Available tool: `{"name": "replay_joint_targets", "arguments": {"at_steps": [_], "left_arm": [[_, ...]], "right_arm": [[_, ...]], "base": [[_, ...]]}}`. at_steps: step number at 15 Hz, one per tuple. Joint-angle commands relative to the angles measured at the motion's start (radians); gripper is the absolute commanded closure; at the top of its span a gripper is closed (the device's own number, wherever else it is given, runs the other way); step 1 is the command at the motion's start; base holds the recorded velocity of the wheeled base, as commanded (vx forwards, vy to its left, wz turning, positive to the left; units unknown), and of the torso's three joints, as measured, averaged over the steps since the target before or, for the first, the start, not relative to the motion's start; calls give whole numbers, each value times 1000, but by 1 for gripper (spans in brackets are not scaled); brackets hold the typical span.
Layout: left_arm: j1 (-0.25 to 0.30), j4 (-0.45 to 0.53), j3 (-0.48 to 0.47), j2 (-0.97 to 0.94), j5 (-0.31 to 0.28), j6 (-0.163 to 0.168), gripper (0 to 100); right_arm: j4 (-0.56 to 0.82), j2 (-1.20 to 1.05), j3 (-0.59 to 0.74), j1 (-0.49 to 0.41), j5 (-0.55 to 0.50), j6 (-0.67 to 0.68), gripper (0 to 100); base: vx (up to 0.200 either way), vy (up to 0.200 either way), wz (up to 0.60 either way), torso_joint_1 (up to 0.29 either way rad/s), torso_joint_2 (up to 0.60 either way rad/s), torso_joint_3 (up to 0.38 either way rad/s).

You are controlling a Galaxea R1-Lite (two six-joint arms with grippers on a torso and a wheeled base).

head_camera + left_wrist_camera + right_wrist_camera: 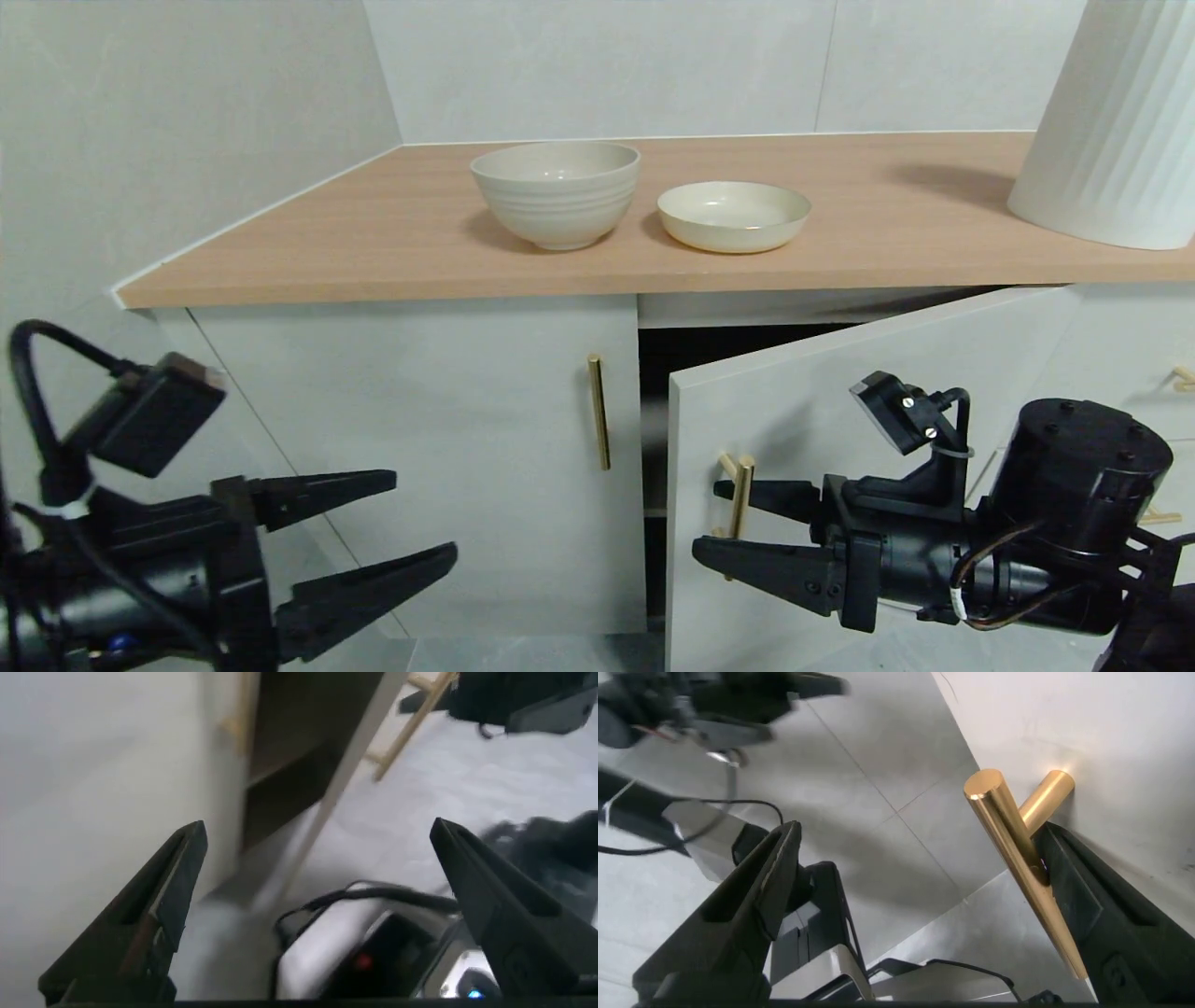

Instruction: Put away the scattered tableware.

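A deep ribbed cream bowl (556, 191) and a shallow cream dish (734, 215) stand side by side on the wooden countertop (373, 243). Below it, the right cabinet door (840, 373) hangs ajar. Its gold handle (740, 495) (1022, 859) lies between the fingers of my open right gripper (719, 521) (915, 849), close against one finger (1092, 905). My left gripper (422, 516) (318, 845) is open and holds nothing, low in front of the shut left door (448, 448).
A tall white ribbed container (1116, 121) stands at the counter's right end. The shut door carries a gold handle (598, 411). A dark opening (653, 448) shows between the doors. Tiled walls close the left side and back.
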Motion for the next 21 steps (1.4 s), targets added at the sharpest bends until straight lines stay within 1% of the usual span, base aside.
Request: {"name": "replay_joint_targets", "arguments": {"at_steps": [1, 2, 3, 4, 7, 9, 10, 17, 19, 21], "left_arm": [[-60, -136, 39, 202, 1, -71, 0], [-70, -213, 62, 219, 3, -100, 0], [-71, -251, 69, 226, 3, -120, 0], [-73, -266, 71, 226, 4, -146, 0], [-76, -268, 71, 228, 6, -154, 0], [-91, -269, 71, 226, 7, -165, 0], [-93, -268, 71, 229, 7, -165, 100], [-100, -277, 66, 266, 6, -165, 100], [-103, -308, 65, 288, 6, -166, 100], [-126, -332, 62, 302, 3, -168, 100]], "right_arm": [[2, 2, 2, 0, 1, 0, 0], [2, 6, 2, 0, 1, 0, 0], [2, 8, 2, 0, 1, 0, 0], [2, 11, 2, 0, 1, 0, 0], [2, 11, 2, 0, 1, 0, 0], [2, 11, 2, 0, 1, 0, 0], [2, 11, 3, 0, 1, 0, 0], [2, 12, 3, 0, 1, 0, 0], [2, 11, 3, 10, 1, 0, 0], [2, 12, 2, 14, 1, 2, 0]], "base": [[0, 0, 0, 0, 0, 0], [0, 0, 0, 0, 0, 0], [0, 0, 0, 0, 0, 0], [0, 0, 0, 0, 0, 0], [0, 0, 0, 0, 0, 0], [0, 0, 0, 0, 0, 0], [0, 0, 0, 0, 0, 0], [0, 0, 0, 0, 0, 0], [0, 0, 0, 0, 0, 0], [0, 0, 0, 0, 0, 0]]}}
